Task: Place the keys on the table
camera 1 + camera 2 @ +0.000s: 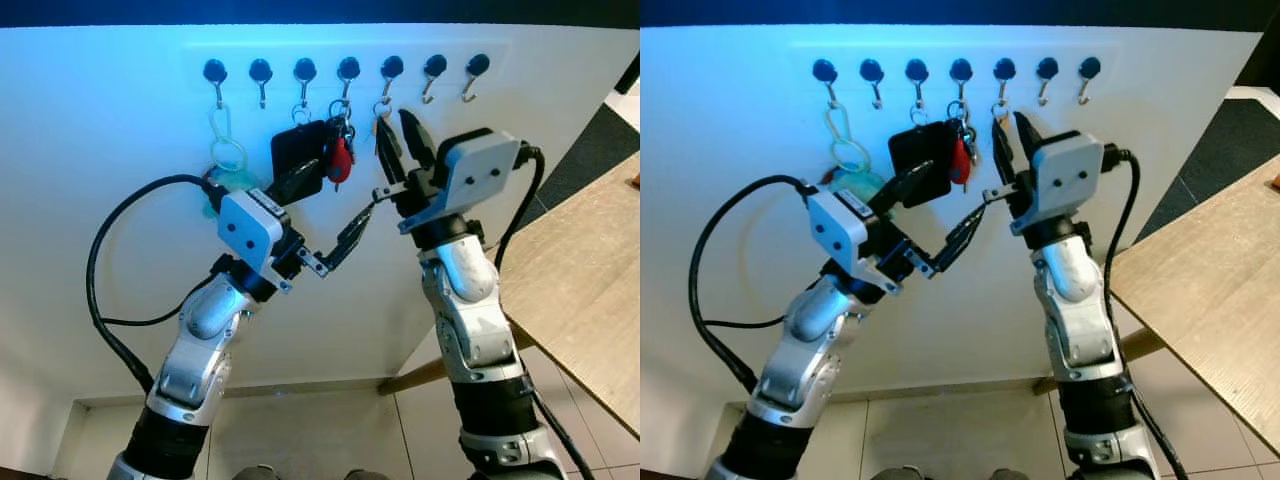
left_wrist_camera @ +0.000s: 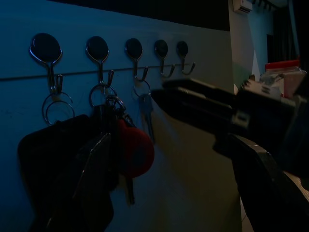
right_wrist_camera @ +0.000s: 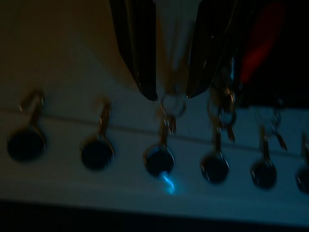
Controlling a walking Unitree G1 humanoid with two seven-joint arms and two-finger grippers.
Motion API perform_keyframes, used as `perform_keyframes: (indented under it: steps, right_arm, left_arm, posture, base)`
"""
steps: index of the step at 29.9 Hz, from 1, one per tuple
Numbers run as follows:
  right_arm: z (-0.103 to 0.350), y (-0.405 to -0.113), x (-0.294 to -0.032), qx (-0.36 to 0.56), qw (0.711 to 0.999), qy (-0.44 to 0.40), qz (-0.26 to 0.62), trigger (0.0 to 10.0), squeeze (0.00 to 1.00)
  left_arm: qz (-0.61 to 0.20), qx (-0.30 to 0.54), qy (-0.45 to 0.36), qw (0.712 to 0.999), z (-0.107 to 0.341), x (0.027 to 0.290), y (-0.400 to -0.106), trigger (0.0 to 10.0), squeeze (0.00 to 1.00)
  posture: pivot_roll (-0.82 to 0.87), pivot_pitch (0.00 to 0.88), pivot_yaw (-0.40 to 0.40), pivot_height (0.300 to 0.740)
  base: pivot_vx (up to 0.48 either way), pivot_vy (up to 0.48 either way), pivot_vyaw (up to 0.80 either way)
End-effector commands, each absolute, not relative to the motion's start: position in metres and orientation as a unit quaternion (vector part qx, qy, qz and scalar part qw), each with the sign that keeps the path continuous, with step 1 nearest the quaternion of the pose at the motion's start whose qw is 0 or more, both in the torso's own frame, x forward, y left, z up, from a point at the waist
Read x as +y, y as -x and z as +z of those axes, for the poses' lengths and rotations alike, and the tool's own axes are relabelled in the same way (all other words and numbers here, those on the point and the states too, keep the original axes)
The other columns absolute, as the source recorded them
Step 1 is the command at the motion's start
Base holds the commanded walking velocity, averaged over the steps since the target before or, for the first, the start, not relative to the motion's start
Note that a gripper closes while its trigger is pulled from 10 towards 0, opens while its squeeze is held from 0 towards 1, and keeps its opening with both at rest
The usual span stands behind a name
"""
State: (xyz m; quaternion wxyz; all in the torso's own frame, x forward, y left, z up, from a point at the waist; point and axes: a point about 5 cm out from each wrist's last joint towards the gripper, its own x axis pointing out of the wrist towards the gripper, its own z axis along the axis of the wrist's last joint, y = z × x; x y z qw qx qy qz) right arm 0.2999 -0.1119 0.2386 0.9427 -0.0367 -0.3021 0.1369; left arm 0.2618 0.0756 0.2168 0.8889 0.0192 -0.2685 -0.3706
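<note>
Keys: a small key (image 1: 384, 128) hangs on a ring from the fifth hook (image 1: 391, 68) on the white wall (image 1: 120, 130). It is not on the table yet.
Right gripper: the right gripper (image 1: 397, 140) is up at that key. One black finger sits on each side of it. The fingers are a little apart and hold nothing yet. I think it is there to pinch the key and lift its ring off the hook.
Left gripper: the left gripper (image 1: 330, 210) is just below the other bunch. Its fingers are spread wide and hold nothing. One points at the black fob (image 1: 298, 152), the other toward the right gripper.
Other things on hooks: a bunch with a red tag (image 1: 341, 160) on the fourth hook, the black fob on the third, and a green clip (image 1: 227, 150) on the first.
Table: the wooden table (image 1: 590, 270) is to the robot's right, well apart from the hooks.
Right wrist view: it is dark, but it shows the key's ring (image 3: 172, 104) right between the finger tips. The head views do not show that so well.
Left wrist view: it shows the small key beside the red tag.
Head views: they show the table, where the key must go.
</note>
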Motion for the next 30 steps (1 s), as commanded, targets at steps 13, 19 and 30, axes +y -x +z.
perform_keyframes:
  steps: [13, 19, 30]
  right_arm:
    - [0.220, -0.302, -0.123, -0.288, 0.951, 0.046, 0.108, 10.0, 1.00]
    - [0.218, -0.306, -0.120, -0.286, 0.950, 0.041, 0.117, 10.0, 0.00]
    - [0.226, -0.315, -0.109, -0.299, 0.941, 0.031, 0.156, 10.0, 0.00]
  left_arm:
    - [-0.372, -0.258, -0.023, 0.891, 0.214, 0.074, -0.263, 10.0, 0.00]
    - [-0.371, -0.259, -0.024, 0.891, 0.214, 0.075, -0.264, 10.0, 0.00]
    - [-0.368, -0.261, -0.026, 0.892, 0.214, 0.075, -0.264, 10.0, 0.00]
  posture:
    - [0.05, 0.092, -0.027, 0.740]
    - [0.05, 0.091, -0.027, 0.740]
    - [0.05, 0.082, -0.029, 0.740]
  base:
    - [0.000, 0.000, 0.00]
    - [0.000, 0.000, 0.00]
    - [0.000, 0.000, 0.00]
